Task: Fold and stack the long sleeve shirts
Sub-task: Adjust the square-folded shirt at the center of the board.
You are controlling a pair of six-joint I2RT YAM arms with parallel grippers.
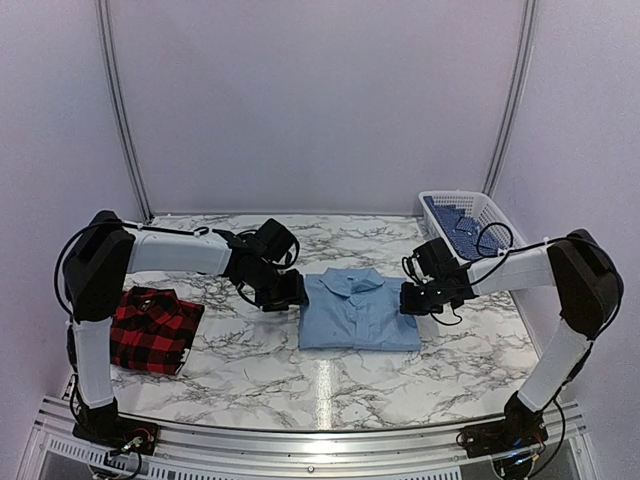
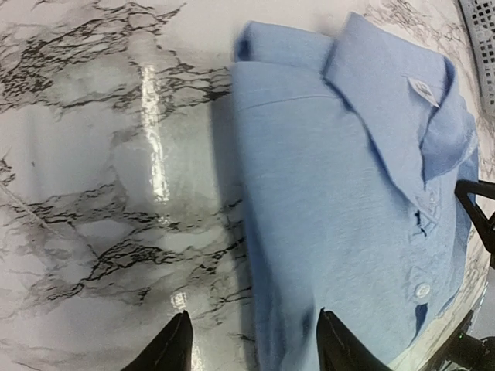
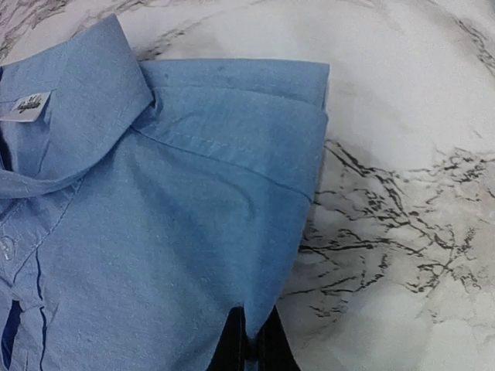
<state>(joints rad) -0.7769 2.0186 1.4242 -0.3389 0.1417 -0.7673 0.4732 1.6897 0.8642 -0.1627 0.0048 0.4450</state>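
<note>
The light blue long sleeve shirt [image 1: 358,312] lies folded, collar to the back, in the middle of the marble table [image 1: 250,380]. My left gripper [image 1: 285,292] is open at its left edge; in the left wrist view one finger stands over the marble and the other over the blue shirt [image 2: 340,193], the left gripper [image 2: 251,348] astride the fold. My right gripper [image 1: 412,298] is shut on the shirt's right edge, where the right gripper [image 3: 251,344] pinches the blue cloth [image 3: 170,232]. The red-and-black plaid shirt [image 1: 150,328] lies folded at the left.
A white plastic basket [image 1: 480,212] stands at the back right and holds blue patterned cloth [image 1: 455,225]. White walls close in the back and sides. A metal rail [image 1: 320,440] runs along the near edge.
</note>
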